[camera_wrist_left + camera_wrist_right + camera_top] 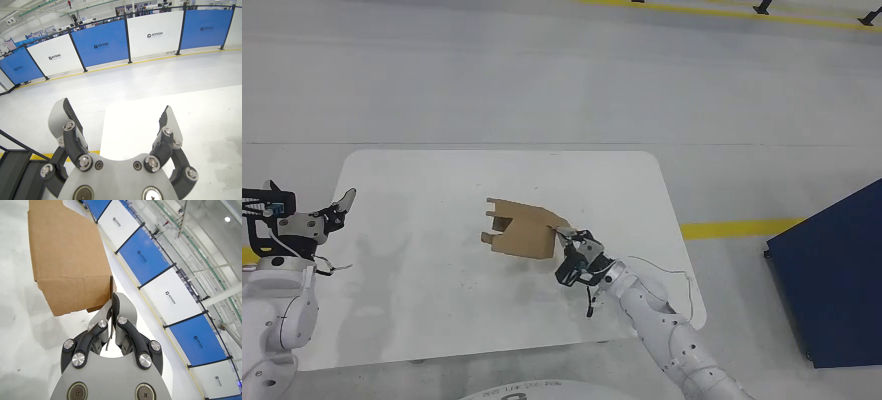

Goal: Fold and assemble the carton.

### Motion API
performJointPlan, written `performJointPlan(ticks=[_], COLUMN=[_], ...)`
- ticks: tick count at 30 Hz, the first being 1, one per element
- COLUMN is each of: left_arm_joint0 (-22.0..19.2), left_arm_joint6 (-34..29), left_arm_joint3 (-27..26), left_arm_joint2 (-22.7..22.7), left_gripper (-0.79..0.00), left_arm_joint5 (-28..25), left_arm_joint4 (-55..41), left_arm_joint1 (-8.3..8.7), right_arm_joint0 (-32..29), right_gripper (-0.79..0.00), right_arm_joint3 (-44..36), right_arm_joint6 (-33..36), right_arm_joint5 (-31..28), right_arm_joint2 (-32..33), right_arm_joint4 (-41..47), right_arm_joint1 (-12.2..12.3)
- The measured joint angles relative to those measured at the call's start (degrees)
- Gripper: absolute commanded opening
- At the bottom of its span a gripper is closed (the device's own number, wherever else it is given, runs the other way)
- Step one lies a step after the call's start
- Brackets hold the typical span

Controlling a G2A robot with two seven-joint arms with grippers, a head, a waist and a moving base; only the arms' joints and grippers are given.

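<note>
My right gripper [113, 302] is clamped narrow on a thin cardboard flap at the corner of the carton [527, 232], so it holds the piece by an edge rather than by a panel. The carton is a brown, partly folded blank near the middle of the white table [422, 300]. From the pinch its long axis runs away from the right arm, toward the left arm's side. I cannot tell whether its far end rests on the tabletop or is lifted.

My left gripper [117, 111] is spread wide with nothing in it, well apart from the carton at the table edge on that side. The free end of the carton points toward it, so I judge the next fold needs the left arm brought in to that end while the right holds the flap.
</note>
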Motion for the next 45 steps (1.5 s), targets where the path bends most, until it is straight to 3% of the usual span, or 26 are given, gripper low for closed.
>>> performJointPlan(ticks=[4,16,18,21,27,31,33,36,45], left_arm_joint0=[0.0,0.0,0.0,0.0,0.0,0.0,0.0,0.0,0.0], left_arm_joint6=[0.0,0.0,0.0,0.0,0.0,0.0,0.0,0.0,0.0], left_arm_joint3=[0.0,0.0,0.0,0.0,0.0,0.0,0.0,0.0,0.0], left_arm_joint2=[0.0,0.0,0.0,0.0,0.0,0.0,0.0,0.0,0.0], left_gripper=[0.0,0.0,0.0,0.0,0.0,0.0,0.0,0.0,0.0], left_arm_joint5=[0.0,0.0,0.0,0.0,0.0,0.0,0.0,0.0,0.0], left_arm_joint4=[0.0,0.0,0.0,0.0,0.0,0.0,0.0,0.0,0.0], left_arm_joint1=[0.0,0.0,0.0,0.0,0.0,0.0,0.0,0.0,0.0], right_arm_joint0=[-2.6,-2.4,-1.4,1.8,8.9,15.1,17.2,20.5,29.4], right_gripper=[-0.785,-0.785,-0.785,-0.785,-0.785,-0.785,-0.785,-0.785,-0.785], right_arm_joint3=[-1.4,-1.3,-0.4,1.6,6.0,12.0,14.2,16.3,13.3], right_arm_joint6=[-4.2,-4.3,-4.8,-3.6,6.6,10.7,11.3,13.3,22.8], right_arm_joint5=[-1.2,-2.1,-5.7,-15.9,-35.4,-50.0,-53.1,-53.2,-53.1], right_arm_joint2=[2.9,2.7,2.6,2.7,-0.8,-5.3,-8.3,-15.3,-30.2], right_arm_joint4=[6.2,6.9,9.5,14.4,22.3,30.9,34.8,44.0,81.3], right_arm_joint1=[0.3,0.3,0.3,0.5,0.4,-0.2,-0.3,0.4,6.6])
